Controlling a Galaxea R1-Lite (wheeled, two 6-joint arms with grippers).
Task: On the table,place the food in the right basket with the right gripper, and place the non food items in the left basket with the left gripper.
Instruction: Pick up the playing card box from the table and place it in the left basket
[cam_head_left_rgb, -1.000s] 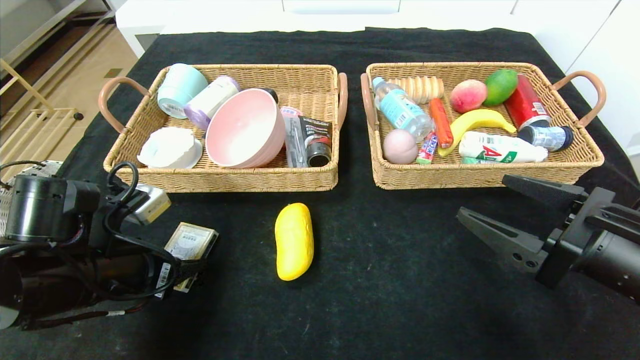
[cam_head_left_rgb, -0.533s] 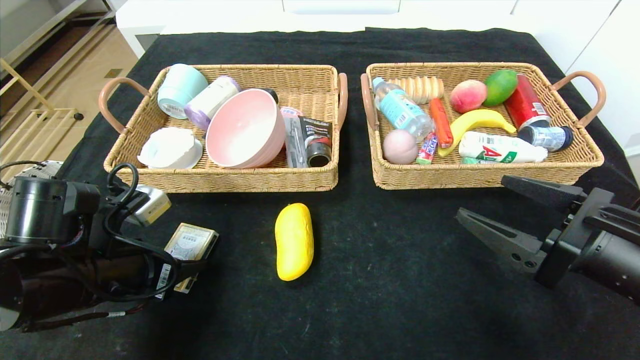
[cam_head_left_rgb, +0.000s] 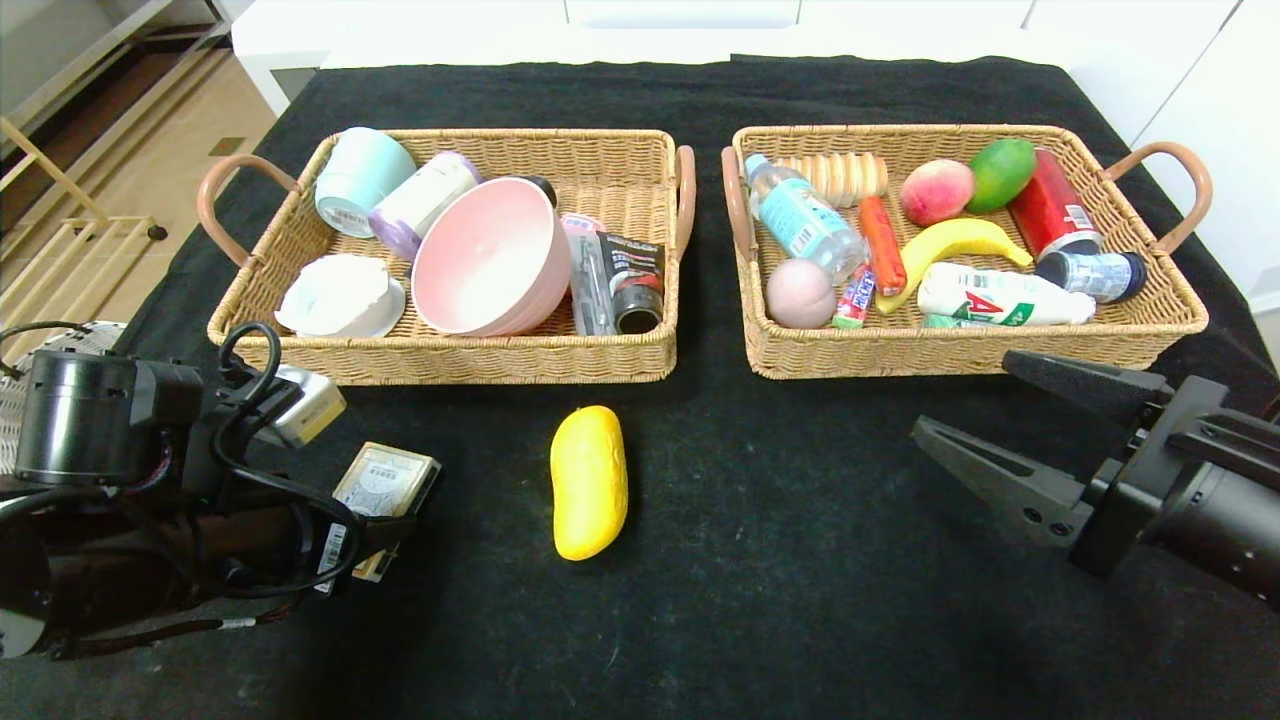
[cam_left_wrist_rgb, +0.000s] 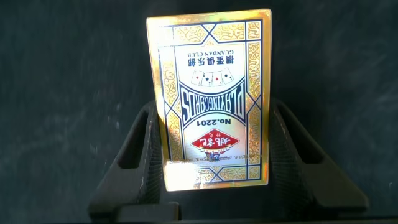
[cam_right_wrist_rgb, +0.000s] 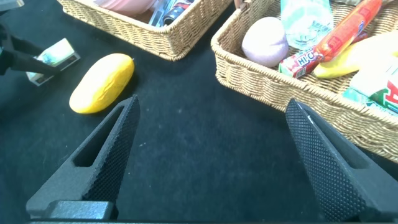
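Observation:
My left gripper is shut on a gold-edged playing-card box, held just above the cloth at the front left; the box fills the left wrist view between the two fingers. A yellow mango-shaped fruit lies on the black cloth in front of the baskets, and shows in the right wrist view. My right gripper is open and empty, low over the cloth in front of the right basket, which holds food. The left basket holds non-food items.
The left basket holds a pink bowl, cups and small boxes. The right basket holds a banana, bottles, a peach and a can. Bare cloth lies between the fruit and my right gripper. The table edge is close on the left.
My left gripper with the card box has shifted very slightly to the right. The right gripper and the yellow fruit have not moved.

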